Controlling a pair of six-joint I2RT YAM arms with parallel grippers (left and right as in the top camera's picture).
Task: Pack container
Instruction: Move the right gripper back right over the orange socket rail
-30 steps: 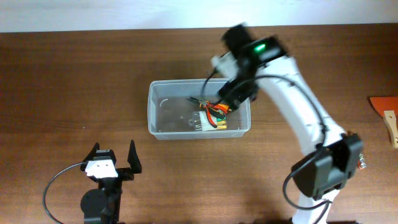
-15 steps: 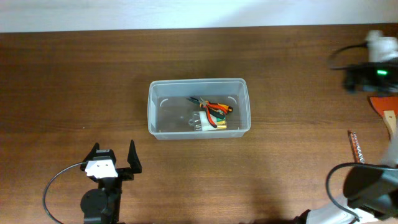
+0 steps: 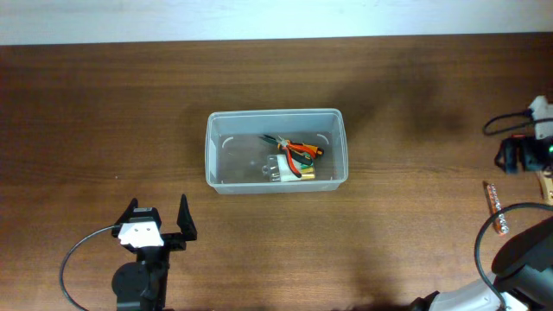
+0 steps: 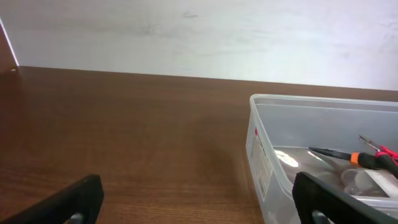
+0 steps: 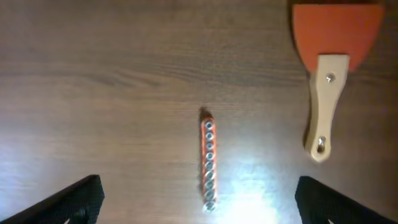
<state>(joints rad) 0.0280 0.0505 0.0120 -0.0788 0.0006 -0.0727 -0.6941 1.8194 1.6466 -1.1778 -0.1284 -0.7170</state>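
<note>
Translucent plastic, the container sits in the middle of the surface exactly as before, orange-handled tools still inside. The right hand has left it (a second ago it hung over the bin) and now hovers spread and empty at the far right, above an orange bit strip near a scraper. The left hand stays released at the front.

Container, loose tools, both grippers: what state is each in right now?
container: upright, open-topped, small tools inside.
left gripper: open, empty, near the container.
right gripper: open, empty, above the bit strip.
bit strip: flat on the table, unpacked.
scraper: flat on the table, unpacked.
</note>
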